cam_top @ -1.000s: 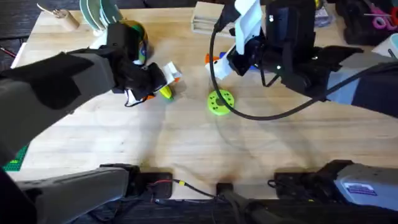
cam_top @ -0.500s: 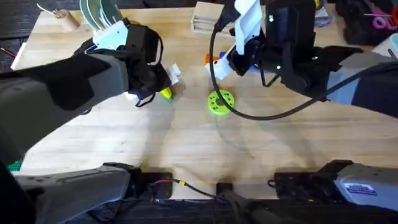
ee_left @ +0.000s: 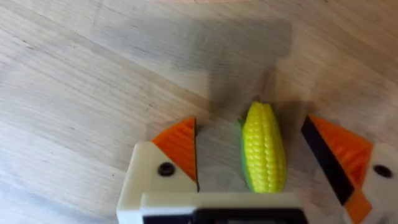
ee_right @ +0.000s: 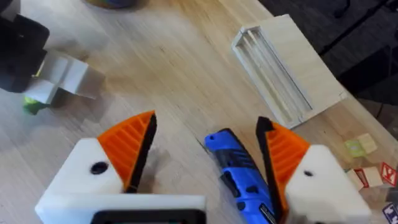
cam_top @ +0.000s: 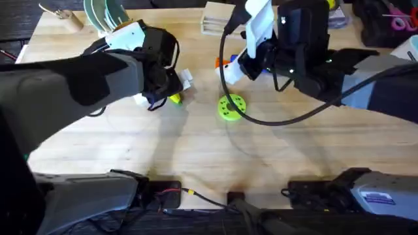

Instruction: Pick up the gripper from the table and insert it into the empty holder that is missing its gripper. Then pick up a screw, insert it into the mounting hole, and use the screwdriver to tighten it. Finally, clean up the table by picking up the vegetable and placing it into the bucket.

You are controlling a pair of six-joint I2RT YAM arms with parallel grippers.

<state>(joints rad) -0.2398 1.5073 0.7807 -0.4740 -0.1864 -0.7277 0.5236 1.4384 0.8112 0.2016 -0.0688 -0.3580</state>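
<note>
Between the left hand's [ee_left: 252,165] spread fingers, untouched, lies the vegetable [ee_left: 263,149].

the bench [ee_left: 93,74] is showing pale wood with a fine straight grain, matt and smooth. the vegetable [ee_left: 263,149] is looking like glossy yellow plastic, bumpy with rows of moulded kernels, edged by a green plastic husk. the left tool [ee_left: 258,163] is wearing ribbed orange pads [ee_left: 179,146] on smooth white plastic blocks, each with a dark screw head. the right tool [ee_right: 205,155] is showing the same ribbed orange and matt white plastic. the screwdriver [ee_right: 242,177] is shining as smooth blue plastic. a light wooden block [ee_right: 287,68], matt, is lying on the bench.
</note>
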